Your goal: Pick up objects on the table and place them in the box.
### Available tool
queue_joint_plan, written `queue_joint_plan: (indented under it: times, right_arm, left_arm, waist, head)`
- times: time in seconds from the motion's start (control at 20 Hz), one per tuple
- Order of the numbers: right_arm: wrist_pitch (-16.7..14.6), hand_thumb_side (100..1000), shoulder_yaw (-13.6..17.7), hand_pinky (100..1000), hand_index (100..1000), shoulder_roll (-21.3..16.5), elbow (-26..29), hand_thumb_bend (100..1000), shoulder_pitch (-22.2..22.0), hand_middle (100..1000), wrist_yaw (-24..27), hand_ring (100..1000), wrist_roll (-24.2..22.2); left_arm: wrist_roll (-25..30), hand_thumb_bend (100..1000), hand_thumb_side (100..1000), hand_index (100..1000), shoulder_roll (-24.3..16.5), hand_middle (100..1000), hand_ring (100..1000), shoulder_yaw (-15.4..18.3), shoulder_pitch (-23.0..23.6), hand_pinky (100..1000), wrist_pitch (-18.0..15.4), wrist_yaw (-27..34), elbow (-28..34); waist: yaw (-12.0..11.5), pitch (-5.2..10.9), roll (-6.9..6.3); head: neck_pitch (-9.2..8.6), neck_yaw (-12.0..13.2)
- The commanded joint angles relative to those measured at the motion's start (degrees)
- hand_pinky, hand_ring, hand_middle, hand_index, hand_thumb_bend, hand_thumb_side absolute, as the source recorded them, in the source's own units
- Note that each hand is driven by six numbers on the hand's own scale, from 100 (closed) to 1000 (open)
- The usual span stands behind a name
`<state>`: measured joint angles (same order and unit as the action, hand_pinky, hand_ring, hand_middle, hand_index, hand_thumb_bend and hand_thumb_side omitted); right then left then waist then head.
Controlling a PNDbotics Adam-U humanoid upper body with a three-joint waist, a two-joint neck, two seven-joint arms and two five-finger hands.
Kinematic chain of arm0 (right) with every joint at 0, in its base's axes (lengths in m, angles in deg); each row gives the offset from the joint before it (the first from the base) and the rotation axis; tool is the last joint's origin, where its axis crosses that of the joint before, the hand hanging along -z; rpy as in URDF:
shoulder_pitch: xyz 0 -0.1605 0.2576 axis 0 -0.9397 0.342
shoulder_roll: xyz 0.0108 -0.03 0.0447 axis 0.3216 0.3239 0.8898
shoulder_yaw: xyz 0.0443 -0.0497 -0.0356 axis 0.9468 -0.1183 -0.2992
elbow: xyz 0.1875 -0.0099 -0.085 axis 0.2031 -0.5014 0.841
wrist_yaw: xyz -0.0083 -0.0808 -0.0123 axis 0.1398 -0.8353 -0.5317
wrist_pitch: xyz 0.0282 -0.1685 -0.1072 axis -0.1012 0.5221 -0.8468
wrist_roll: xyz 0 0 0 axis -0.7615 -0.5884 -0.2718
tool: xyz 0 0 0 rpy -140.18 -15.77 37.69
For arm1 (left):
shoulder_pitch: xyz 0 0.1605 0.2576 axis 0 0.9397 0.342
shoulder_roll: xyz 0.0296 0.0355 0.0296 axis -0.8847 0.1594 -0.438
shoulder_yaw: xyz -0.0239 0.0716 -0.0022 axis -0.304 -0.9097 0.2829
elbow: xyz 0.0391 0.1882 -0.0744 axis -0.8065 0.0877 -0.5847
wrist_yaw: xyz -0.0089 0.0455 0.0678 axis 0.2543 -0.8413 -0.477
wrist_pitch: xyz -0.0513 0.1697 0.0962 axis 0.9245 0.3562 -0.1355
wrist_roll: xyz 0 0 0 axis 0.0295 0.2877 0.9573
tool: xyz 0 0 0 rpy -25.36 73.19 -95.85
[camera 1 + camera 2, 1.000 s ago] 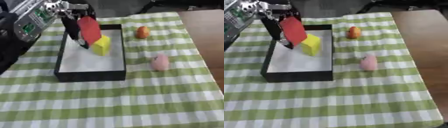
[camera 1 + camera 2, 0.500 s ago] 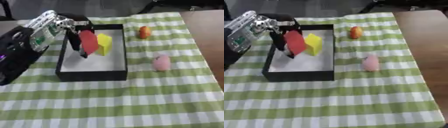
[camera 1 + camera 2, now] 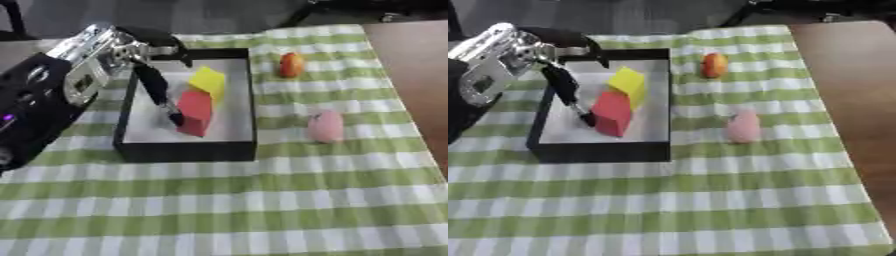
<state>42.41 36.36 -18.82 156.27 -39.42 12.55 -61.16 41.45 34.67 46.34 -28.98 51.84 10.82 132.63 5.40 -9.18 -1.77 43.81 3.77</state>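
From my left eye, my left hand (image 3: 156, 82) reaches in from the upper left over the shallow black box with a white floor (image 3: 185, 148). Its dark fingers (image 3: 163, 97) are spread wide, one up over the box's back edge, the other reaching down with its tip right at the left face of the red block (image 3: 196, 112), which stands on the white floor inside the box. I cannot tell whether that tip touches the block; nothing is curled around it, so the hand reads as open and holding nothing. The yellow block (image 3: 210, 81) sits just behind the red one, touching or nearly touching it, also inside the box. Out on the green-and-white checked cloth covering the table (image 3: 262, 200), to the right of the box, lie a small orange-red rounded object (image 3: 291, 64) farther back and a pink rounded object (image 3: 326, 126) nearer, well apart from each other and from the box. My right hand does not show.

From my right eye, the layout is the same: one finger drops to the red block's left side, the yellow block leans at a tilt against its back upper corner, and both rest toward the right half of the box. The bare brown table surface (image 3: 842, 75) shows past the cloth's right edge.
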Motion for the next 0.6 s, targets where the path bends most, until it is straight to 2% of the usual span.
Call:
queue_joint_plan:
  times: [0.05, 0.3, 0.5, 0.6]
  right_arm:
    - [-0.3, 713, 0.6, 757, 880, -2.0, 1.5, 100, 1.6, 720, -0.2, 684, -0.1]
    - [-0.3, 615, 0.6, 762, 881, -3.9, 4.0, 100, 3.4, 726, -1.8, 693, -1.4]
    - [0.7, 571, -0.9, 769, 882, -6.8, 6.0, 100, 5.1, 733, -4.0, 702, -3.9]
    - [1.5, 546, -2.3, 774, 882, -8.8, 6.7, 100, 6.0, 737, -5.9, 708, -6.1]
  left_arm:
    - [-4.0, 859, 419, 856, -4.6, 810, 835, 6.1, 0.2, 813, 2.7, -0.3, 6.8]
    - [-15.7, 718, 397, 864, -10.1, 817, 798, 18.6, 6.9, 792, 11.0, 3.2, 18.0]
    - [-31.7, 645, 378, 885, -12.0, 839, 794, 27.5, 15.4, 784, 17.5, 10.9, 25.8]
    - [-41.1, 627, 365, 900, -11.7, 848, 797, 31.2, 19.4, 780, 19.0, 16.0, 29.6]
  waist:
    - [-0.2, 0.79, -0.09]
    - [-0.9, 1.07, 0.01]
    - [-1.5, 1.02, 0.36]
    - [-1.8, 0.97, 0.58]
  head:
    - [0.31, -0.4]
    - [0.31, -1.4]
    - [0.31, -1.3]
    - [0.31, -1.3]
